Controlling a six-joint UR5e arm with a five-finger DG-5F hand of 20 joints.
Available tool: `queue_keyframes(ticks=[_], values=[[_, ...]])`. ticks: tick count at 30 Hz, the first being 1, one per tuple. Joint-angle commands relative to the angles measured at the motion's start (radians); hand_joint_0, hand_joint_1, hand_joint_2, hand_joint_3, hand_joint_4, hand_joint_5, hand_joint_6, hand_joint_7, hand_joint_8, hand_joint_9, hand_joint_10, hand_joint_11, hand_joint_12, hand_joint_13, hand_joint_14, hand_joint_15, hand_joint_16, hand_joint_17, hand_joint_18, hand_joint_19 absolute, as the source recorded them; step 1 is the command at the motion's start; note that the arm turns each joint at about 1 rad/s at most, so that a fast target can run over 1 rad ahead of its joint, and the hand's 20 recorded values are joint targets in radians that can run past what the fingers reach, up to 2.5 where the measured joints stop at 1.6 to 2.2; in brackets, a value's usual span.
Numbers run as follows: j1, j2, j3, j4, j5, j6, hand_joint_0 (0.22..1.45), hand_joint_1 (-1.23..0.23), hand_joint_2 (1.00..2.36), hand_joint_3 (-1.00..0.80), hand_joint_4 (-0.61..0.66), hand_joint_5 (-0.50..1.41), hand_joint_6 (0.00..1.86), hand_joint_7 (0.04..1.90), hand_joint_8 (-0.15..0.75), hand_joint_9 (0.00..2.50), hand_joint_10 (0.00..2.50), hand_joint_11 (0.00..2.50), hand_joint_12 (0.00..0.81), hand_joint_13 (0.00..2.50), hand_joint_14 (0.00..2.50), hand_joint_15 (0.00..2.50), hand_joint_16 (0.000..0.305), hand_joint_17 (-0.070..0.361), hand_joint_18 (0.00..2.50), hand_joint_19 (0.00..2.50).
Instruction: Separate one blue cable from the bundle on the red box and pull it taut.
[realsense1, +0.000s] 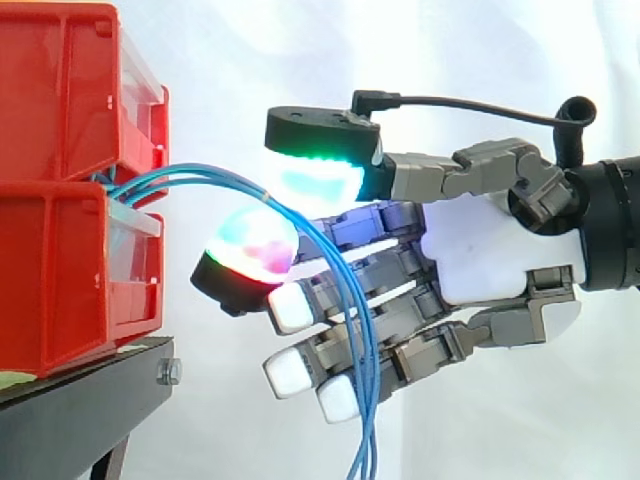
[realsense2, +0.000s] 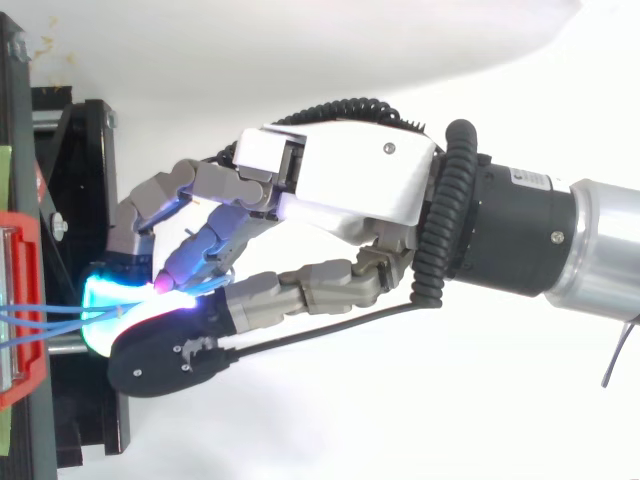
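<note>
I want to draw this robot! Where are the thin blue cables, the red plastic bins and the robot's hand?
Thin blue cables (realsense1: 200, 173): side view, on the arch leaving the bins.
Red plastic bins (realsense1: 55, 280): side view, lower bin's side wall.
Hand (realsense1: 480, 260): side view, white palm.

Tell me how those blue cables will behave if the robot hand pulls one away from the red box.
Probably floppy: the blue cables arc out of the red box and droop straight down. Likely light, being thin. Neighbours may drag along, since they hang bunched together.
</note>
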Motion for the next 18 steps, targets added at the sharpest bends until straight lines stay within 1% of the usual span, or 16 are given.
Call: queue_keyframes(ticks=[1, 5, 7, 10, 12, 16, 18], values=[[0.0, 0.0, 0.001, 0.002, 0.0, -0.002, 0.55, -0.67, 1.01, -0.37, 0.12, -0.15, 0.9, 0.82, 0.217, 0.91, 0.02, 0.57, 0.358, 0.74, 0.02, 0.57, 0.042, 0.095, 0.68, 0.5], [0.0, 0.0, 0.002, 0.004, 0.0, -0.002, 0.54, -0.65, 1.01, -0.38, 0.12, -0.15, 0.91, 0.81, 0.219, 0.91, 0.02, 0.57, 0.36, 0.74, 0.02, 0.57, 0.042, 0.096, 0.68, 0.5], [0.0, 0.0, 0.004, 0.001, -0.002, -0.001, 0.53, -0.62, 1.01, -0.4, 0.12, -0.15, 0.9, 0.81, 0.218, 0.91, 0.02, 0.56, 0.363, 0.74, 0.02, 0.57, 0.043, 0.097, 0.68, 0.5], [-0.001, 0.0, 0.019, -0.001, -0.005, 0.001, 0.52, -0.56, 1.01, -0.43, 0.12, -0.15, 0.91, 0.81, 0.22, 0.91, 0.02, 0.55, 0.365, 0.74, 0.02, 0.57, 0.044, 0.098, 0.68, 0.5], [-0.003, 0.0, 0.024, -0.004, -0.006, 0.001, 0.52, -0.55, 1.0, -0.44, 0.12, -0.15, 0.91, 0.81, 0.222, 0.91, 0.02, 0.56, 0.367, 0.74, 0.02, 0.57, 0.044, 0.099, 0.68, 0.5], [-0.006, 0.002, 0.027, -0.016, -0.006, 0.002, 0.51, -0.54, 1.01, -0.43, 0.12, -0.15, 0.91, 0.79, 0.225, 0.91, 0.02, 0.56, 0.369, 0.74, 0.02, 0.56, 0.044, 0.099, 0.68, 0.5], [-0.006, 0.002, 0.031, -0.022, -0.006, 0.004, 0.54, -0.56, 1.01, -0.4, 0.12, -0.15, 0.9, 0.81, 0.219, 0.91, 0.02, 0.56, 0.363, 0.73, 0.02, 0.56, 0.043, 0.096, 0.67, 0.5]])
